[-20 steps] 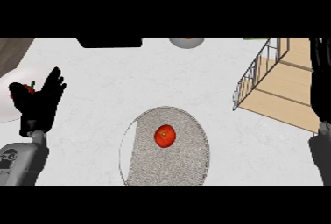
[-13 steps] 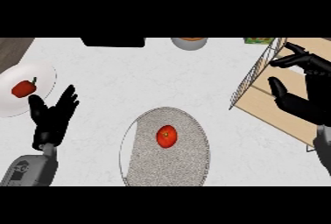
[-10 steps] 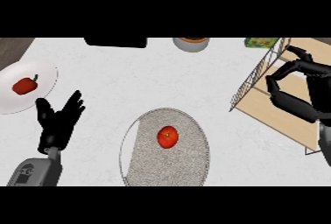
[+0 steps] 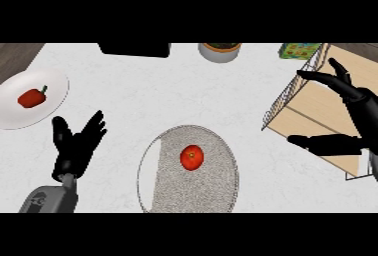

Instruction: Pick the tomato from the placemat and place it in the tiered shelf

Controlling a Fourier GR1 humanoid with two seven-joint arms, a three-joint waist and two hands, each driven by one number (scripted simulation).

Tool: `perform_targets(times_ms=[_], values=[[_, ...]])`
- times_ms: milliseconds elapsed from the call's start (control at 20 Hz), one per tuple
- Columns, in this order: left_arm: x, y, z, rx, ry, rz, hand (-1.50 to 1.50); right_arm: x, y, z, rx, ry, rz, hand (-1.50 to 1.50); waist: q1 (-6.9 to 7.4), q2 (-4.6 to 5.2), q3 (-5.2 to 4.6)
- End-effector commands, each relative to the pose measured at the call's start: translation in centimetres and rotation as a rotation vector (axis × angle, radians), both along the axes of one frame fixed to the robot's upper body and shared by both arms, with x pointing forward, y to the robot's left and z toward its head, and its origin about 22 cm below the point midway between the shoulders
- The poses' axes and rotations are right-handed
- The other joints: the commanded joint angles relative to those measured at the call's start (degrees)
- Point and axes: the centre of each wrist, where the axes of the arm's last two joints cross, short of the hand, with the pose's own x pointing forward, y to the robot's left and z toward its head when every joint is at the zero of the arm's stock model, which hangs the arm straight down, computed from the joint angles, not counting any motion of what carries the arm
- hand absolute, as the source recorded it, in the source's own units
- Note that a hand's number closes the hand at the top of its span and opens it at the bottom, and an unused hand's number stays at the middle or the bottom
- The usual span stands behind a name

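You see the white worktop (image 4: 148, 90) with the tiered shelf (image 4: 314, 120) at its right edge. The round grey placemat (image 4: 214, 192) lies front and centre. Your right hand (image 4: 360, 102) hovers over the shelf, fingers wide; your left hand (image 4: 74, 147) rests beside the placemat, fingers spread, holding nothing. The tomato (image 4: 192, 157) sits on the placemat's middle.
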Motion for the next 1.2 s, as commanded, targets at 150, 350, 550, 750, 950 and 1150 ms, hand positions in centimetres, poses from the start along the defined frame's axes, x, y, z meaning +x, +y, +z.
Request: perform_targets(times_ms=[150, 350, 550, 750, 950, 1150], values=[[-0.2, 0.1, -0.1, -0.005, 0.018, -0.002, 0.0, -0.7, 2.5, -3.1, -0.109, 0.384, 0.166, -1.5, 1.06, 3.04, 2.7], [-0.7, 0.9, -0.3, 0.014, 0.025, -0.002, 0.0, -1.2, 4.8, -1.1, -0.242, 0.435, 0.191, -1.5, 0.74, 2.65, 2.56], [-0.7, 0.2, -1.0, 0.0, 0.033, 0.015, 0.0, -0.7, 7.5, 0.4, -0.301, 0.49, 0.101, -1.5, 0.39, 2.83, 2.59], [-0.3, 0.6, -1.3, -0.003, 0.022, 0.008, 0.0, -1.4, 12.5, 1.2, -0.335, 0.508, 0.034, -1.5, -0.25, 2.88, 2.6], [-1.2, 0.8, -1.2, -0.012, 0.019, 0.007, 0.0, -1.4, 18.8, 0.7, -0.418, 0.511, -0.06, -1.5, 0.0, 2.71, 2.78], [-0.5, 2.1, -0.3, -0.014, 0.023, 0.034, 0.0, -0.2, 23.0, 0.3, -0.483, 0.609, -0.07, -1.5, -1.09, 2.75, 2.89]])
